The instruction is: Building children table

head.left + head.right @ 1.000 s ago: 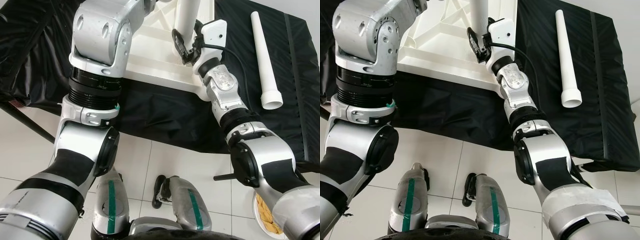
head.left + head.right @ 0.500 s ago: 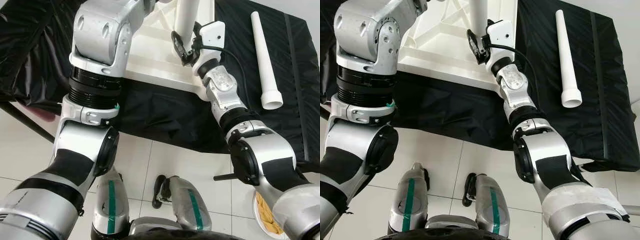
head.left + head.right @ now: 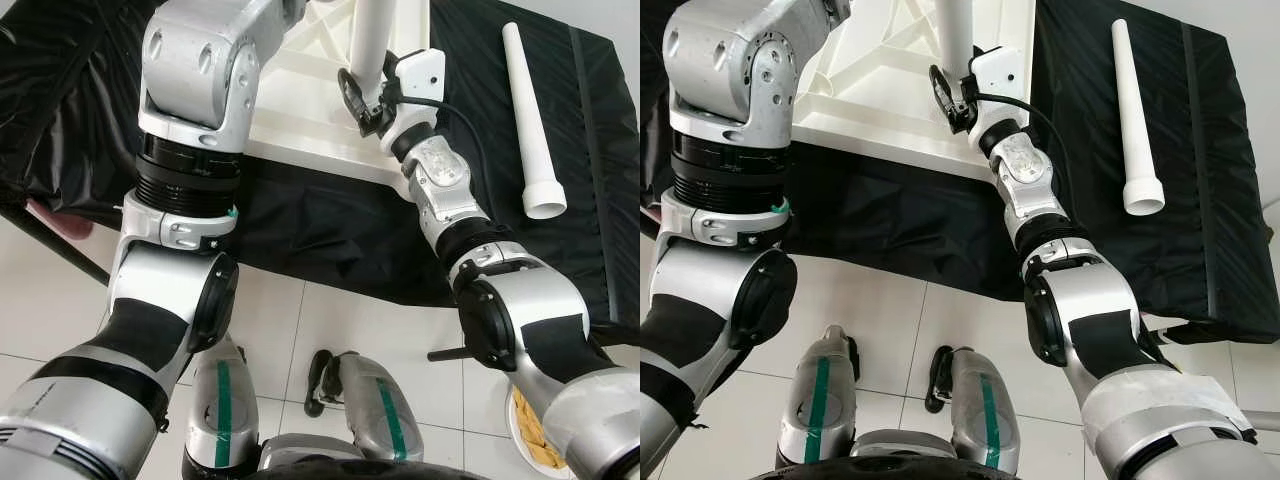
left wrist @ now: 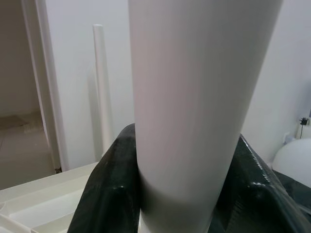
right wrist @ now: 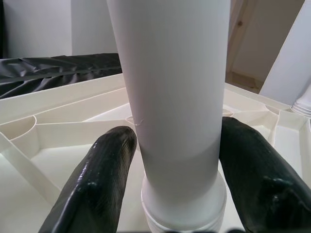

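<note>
While the upright table leg [image 5: 170,97] is clamped at its base by the right gripper [image 5: 170,194] and higher up by the left gripper [image 4: 187,194] on the upturned tabletop [image 3: 310,110], seating appears underway, and a firm, straight downward press is judged necessary.

Black-covered table [image 3: 330,225] with upturned white tabletop [image 3: 300,110] and loose leg [image 3: 530,120]

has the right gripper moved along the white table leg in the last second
No, not noticeably: the right gripper has stayed at about the same place on the upright white plastic table leg, judged against the loose white tube lying still.
</note>
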Robot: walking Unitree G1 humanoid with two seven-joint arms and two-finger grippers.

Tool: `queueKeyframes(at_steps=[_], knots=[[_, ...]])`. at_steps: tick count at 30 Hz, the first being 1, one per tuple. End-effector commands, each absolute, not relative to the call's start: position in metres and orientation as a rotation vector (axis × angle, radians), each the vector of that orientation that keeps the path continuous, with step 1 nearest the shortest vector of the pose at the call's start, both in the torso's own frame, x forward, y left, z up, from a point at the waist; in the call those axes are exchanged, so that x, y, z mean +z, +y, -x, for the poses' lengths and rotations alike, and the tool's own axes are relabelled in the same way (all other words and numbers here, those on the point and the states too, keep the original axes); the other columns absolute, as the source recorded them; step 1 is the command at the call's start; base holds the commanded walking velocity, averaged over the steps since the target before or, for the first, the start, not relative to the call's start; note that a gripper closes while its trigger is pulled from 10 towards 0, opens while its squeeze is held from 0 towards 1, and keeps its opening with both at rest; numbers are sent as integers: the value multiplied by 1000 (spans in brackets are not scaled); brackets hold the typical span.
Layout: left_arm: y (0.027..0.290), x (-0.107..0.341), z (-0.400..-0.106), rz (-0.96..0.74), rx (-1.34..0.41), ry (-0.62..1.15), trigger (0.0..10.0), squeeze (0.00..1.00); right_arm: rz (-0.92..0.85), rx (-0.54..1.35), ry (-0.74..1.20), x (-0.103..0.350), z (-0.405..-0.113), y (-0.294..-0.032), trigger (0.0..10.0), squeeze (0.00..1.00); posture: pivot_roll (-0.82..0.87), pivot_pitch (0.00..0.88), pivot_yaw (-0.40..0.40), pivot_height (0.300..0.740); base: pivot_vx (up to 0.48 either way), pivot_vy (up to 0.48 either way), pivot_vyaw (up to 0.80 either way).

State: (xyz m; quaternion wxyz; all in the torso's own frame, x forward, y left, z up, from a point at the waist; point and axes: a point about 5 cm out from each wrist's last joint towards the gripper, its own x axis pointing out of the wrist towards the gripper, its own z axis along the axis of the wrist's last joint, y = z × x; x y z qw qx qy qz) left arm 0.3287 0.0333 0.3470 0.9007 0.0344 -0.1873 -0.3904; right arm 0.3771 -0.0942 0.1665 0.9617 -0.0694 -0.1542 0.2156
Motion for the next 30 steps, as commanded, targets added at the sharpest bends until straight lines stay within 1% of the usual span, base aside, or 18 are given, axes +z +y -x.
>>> queueKeyframes(at_steps=[1,9,10,12,13,14,15,26,27,30], knots=[[30,355,-326,-48,-777,-417,10000,0,127,418,-325,170,-379,-96,10000,0,213,34,-94,740,0,0,0],[28,353,-325,-32,-788,-405,10000,0,123,403,-340,176,-381,-99,10000,0,211,39,-90,740,0,0,0],[28,352,-325,-28,-790,-403,10000,0,122,403,-341,177,-382,-98,7059,0,211,40,-90,740,0,0,0],[28,352,-325,-27,-792,-402,10000,0,122,404,-341,177,-382,-98,7059,0,211,40,-90,740,0,0,0],[27,352,-325,-24,-793,-400,10000,0,119,411,-340,177,-382,-98,1961,0,212,40,-91,740,0,0,0],[27,352,-325,-24,-793,-400,10000,0,119,411,-340,177,-382,-98,1961,0,212,40,-91,740,0,0,0],[27,352,-326,-23,-794,-399,10000,0,117,417,-340,178,-382,-97,0,0,213,41,-91,740,0,0,0],[27,352,-326,-28,-793,-401,10000,0,109,406,-337,179,-384,-99,0,0,215,39,-92,740,0,0,0],[27,352,-326,-18,-794,-403,10000,1000,105,406,-336,179,-384,-99,0,0,212,38,-90,740,0,0,0],[27,354,-325,9,-803,-415,10000,1000,95,402,-335,180,-384,-100,0,0,212,38,-90,740,0,0,0]])
